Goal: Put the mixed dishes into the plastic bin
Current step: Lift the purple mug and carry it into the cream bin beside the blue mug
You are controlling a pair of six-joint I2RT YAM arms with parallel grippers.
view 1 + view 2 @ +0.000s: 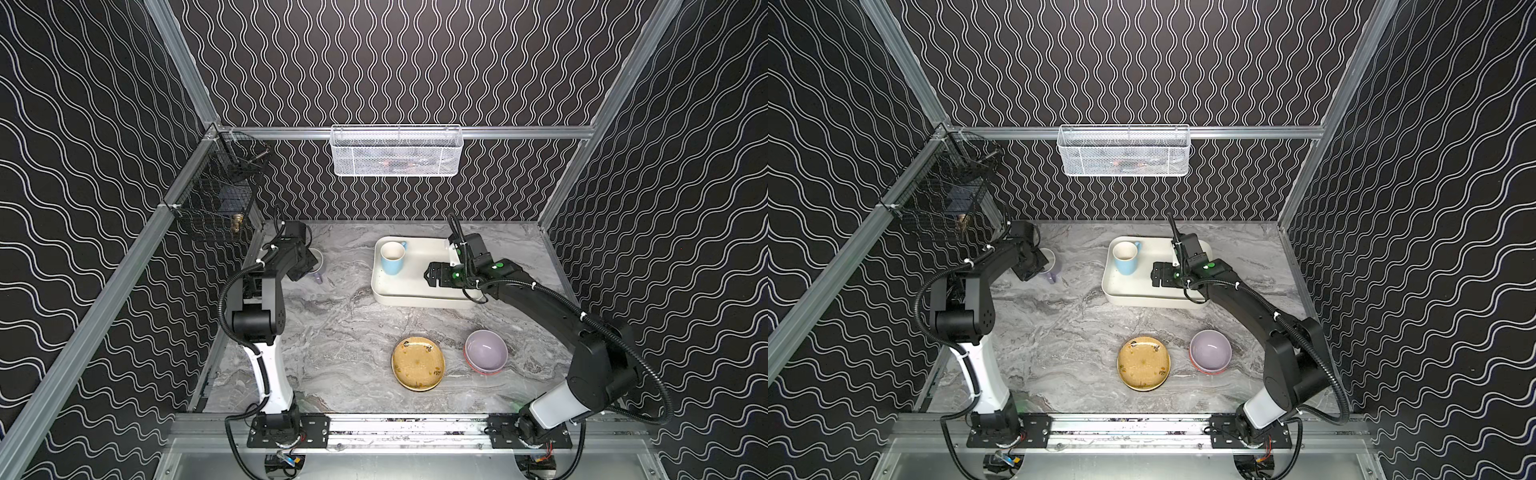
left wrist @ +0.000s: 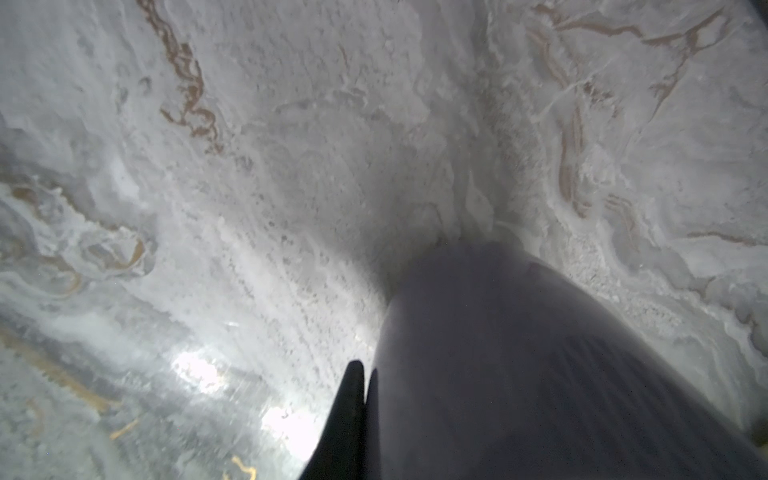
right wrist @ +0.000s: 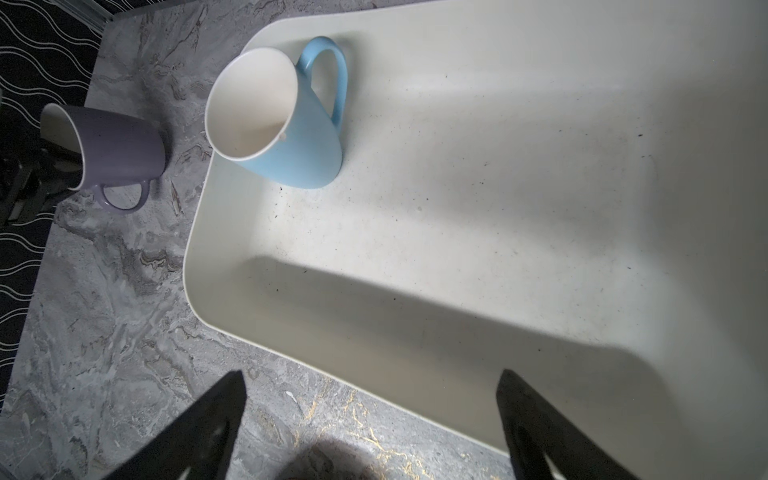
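The cream plastic bin (image 1: 409, 289) (image 1: 1133, 291) (image 3: 415, 216) lies at the back of the marble table. A light-blue mug (image 1: 392, 257) (image 1: 1126, 257) (image 3: 307, 141) stands in its far left corner. My right gripper (image 1: 430, 276) (image 1: 1156, 276) (image 3: 372, 374) hovers open over the bin's near side, holding nothing. Left of the bin stands a lilac mug (image 1: 318, 272) (image 1: 1051, 272) (image 3: 120, 145) (image 2: 540, 374), and my left gripper (image 1: 309, 262) (image 2: 363, 374) is shut on its rim. Near the front lie a mustard plate (image 1: 417, 363) (image 1: 1144, 363) and a lilac bowl (image 1: 486, 351) (image 1: 1210, 351), the bowl stacked on an orange dish.
A white wire-mesh basket (image 1: 395, 151) hangs on the back wall. A black wire basket (image 1: 216, 199) hangs on the left rail, just above the left arm. Bare marble (image 1: 332, 324) lies between the bin and the front dishes.
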